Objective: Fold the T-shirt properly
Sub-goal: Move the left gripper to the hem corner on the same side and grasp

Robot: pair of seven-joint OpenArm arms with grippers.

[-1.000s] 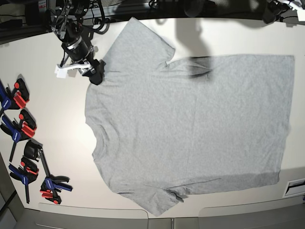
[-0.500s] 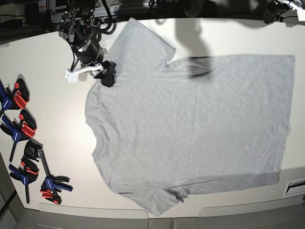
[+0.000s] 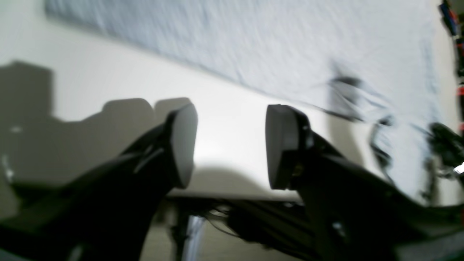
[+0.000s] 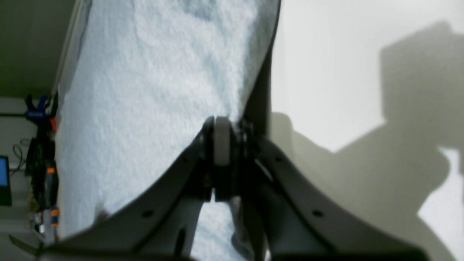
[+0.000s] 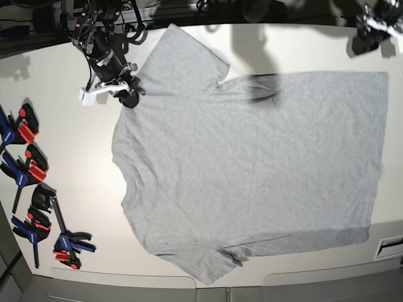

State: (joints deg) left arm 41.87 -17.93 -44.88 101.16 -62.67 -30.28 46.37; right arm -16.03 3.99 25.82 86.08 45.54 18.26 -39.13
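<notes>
I see one large light heather-grey short-sleeved T-shirt spread flat, plain side up, across the white tabletop, with what look like four red-and-blue bar clamps well apart from its collar side. My right gripper is clenched on the shirt's edge by the upper sleeve. My left gripper hangs released over bare table just beside the hem.

Both arms are black, the left gripper ending in flat grey oval pads, the right gripper with a white bracket behind it.
</notes>
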